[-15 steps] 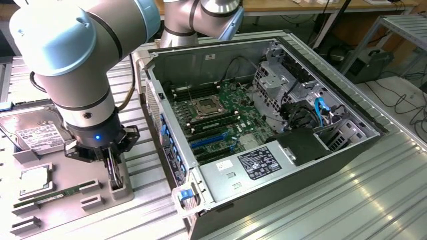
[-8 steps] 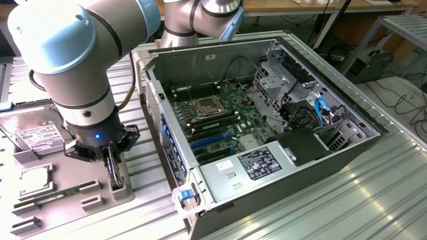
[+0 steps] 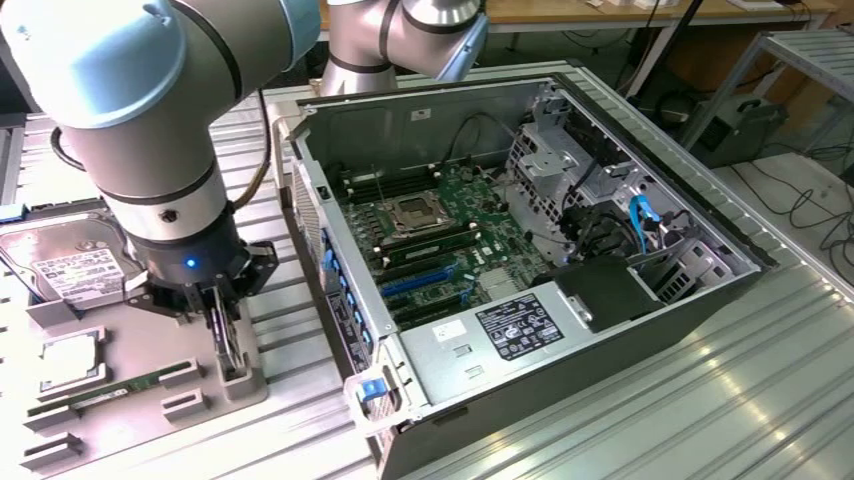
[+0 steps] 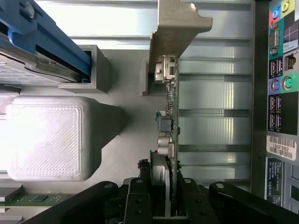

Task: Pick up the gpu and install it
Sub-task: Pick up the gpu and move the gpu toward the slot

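Entry, as I read it from my station:

- End effector (image 3: 214, 302): one, fingers drawn in narrow and clamped on the gpu (image 4: 171, 109).
- Gpu: one, on edge between the fingers, metal bracket at its far end. It sits directly below the end effector at the grey holder tray (image 3: 140, 345). It has not yet cleared its slot.
- Computer case (image 3: 441, 105): one, lid off, well apart from the end effector, card slots unfilled.
- Hard drive (image 3: 74, 268): one, near the end effector.
- Memory stick (image 3: 100, 395): one, on the tray.
- Desk (image 3: 694, 400): one.

Progress, by my judgement: grasp made, installation outstanding.
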Tool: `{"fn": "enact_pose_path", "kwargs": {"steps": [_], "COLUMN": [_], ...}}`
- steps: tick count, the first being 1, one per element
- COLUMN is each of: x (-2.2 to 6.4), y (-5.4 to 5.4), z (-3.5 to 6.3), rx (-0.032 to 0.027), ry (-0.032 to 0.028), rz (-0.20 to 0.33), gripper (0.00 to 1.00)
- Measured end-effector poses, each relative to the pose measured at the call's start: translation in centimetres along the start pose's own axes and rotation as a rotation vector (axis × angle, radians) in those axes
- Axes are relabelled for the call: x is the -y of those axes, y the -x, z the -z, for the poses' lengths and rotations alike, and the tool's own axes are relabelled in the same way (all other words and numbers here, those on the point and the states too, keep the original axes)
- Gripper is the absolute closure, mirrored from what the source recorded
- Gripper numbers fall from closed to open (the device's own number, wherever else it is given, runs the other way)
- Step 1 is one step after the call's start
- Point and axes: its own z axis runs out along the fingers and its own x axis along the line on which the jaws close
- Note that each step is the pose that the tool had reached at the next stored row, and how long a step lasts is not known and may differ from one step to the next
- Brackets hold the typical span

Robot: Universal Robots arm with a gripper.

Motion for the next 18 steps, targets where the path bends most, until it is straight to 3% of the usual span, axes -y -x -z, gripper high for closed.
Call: {"fn": "enact_pose_path", "kwargs": {"steps": [18], "x": [-0.19], "y": [0.1], "z": [3.89], "rx": [0.0], "ry": [0.0], "rz": [0.0], "gripper": [0.72]}}
